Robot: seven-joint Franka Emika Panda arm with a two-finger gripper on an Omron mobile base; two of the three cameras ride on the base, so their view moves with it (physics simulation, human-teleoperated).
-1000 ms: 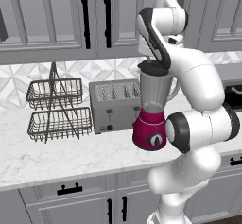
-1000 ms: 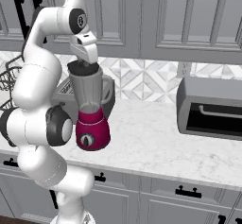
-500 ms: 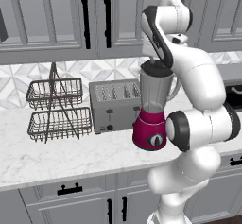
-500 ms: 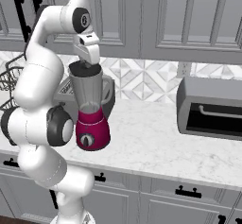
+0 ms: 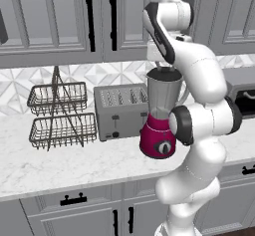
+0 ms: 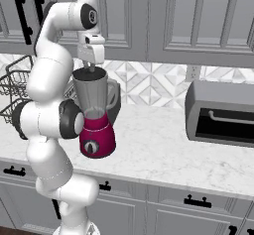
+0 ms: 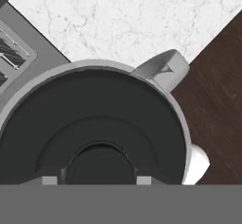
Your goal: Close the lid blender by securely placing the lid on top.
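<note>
Holding my gripper [image 6: 91, 69] just above the blender [image 5: 160, 114] as before, I am seeing the lid [image 7: 92, 128] sitting in the jar mouth, so closing looks nearly done; finger spread unreadable.

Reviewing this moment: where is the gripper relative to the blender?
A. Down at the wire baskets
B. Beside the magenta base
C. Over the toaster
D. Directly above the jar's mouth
D. In the right base view the gripper hangs straight over the top of the blender, and the hand view looks down onto the lid.
</note>
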